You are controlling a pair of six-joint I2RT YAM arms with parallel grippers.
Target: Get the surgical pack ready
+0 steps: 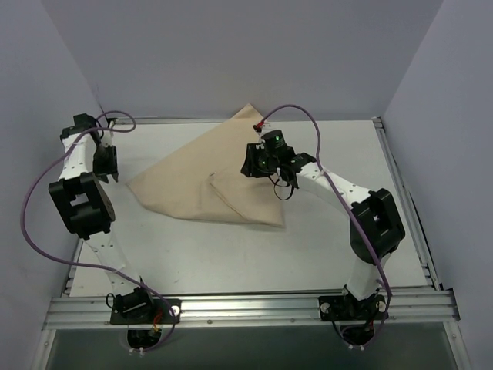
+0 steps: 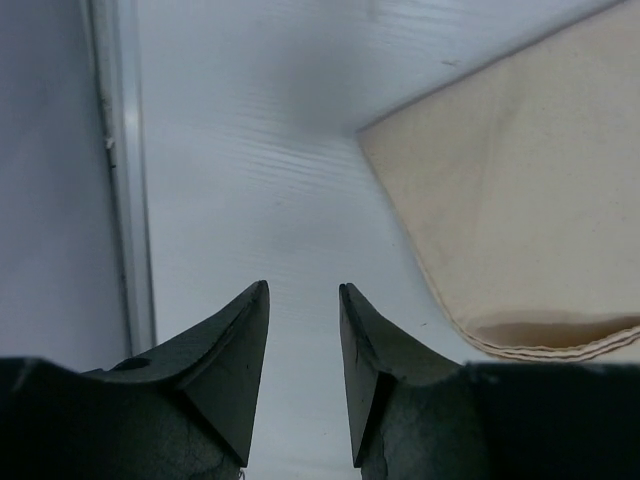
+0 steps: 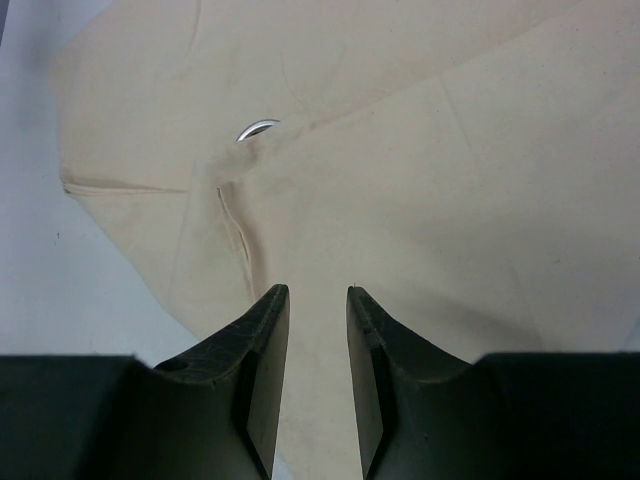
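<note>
centrally, plain folded beige cloth point(image 1: 192, 181)

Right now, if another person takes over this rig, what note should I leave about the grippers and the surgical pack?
Left gripper: open, empty, above bare table, beside a corner of the beige cloth.
Right gripper: open, empty, above the beige cloth.
Done: cloth folded over; contents hidden, only a steel glint shows at a fold.
Left, likely: the last folds, to close the bundle.
</note>
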